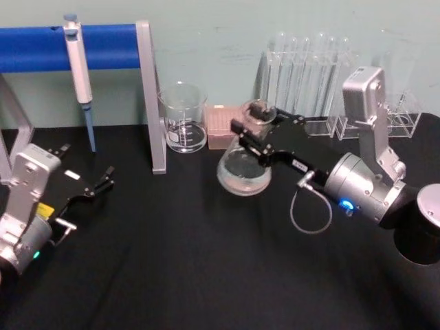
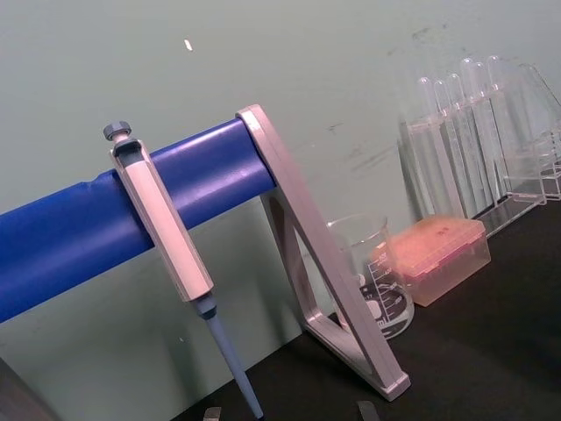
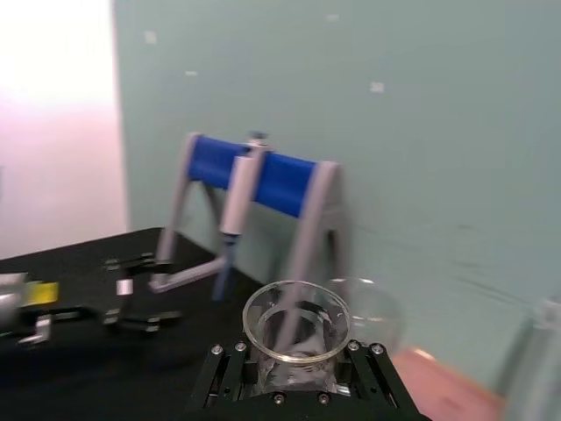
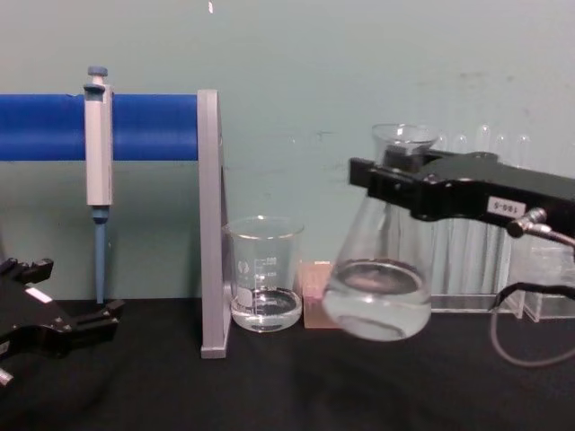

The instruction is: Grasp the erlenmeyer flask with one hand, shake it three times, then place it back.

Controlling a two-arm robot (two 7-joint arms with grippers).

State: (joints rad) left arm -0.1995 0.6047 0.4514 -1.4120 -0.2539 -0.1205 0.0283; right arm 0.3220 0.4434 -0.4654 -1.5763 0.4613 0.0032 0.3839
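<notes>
Black desk (image 1: 206, 275). Blue-bar stand (image 4: 54, 127) at back left, pipette (image 4: 97, 144) hanging on it. Right claw (image 1: 253, 129) reaches in from the right, clamped on the neck of the erlenmeyer flask (image 4: 377, 296) just under the rim. From above, the head view leaves height unclear. The chest view settles it: flask base hangs clear of the desk, slightly tilted, clear liquid in the bottom, right of the beaker (image 4: 263, 274). Right wrist view looks down into its mouth. Left claw (image 1: 88, 165) parked far left, jaws apart.
</notes>
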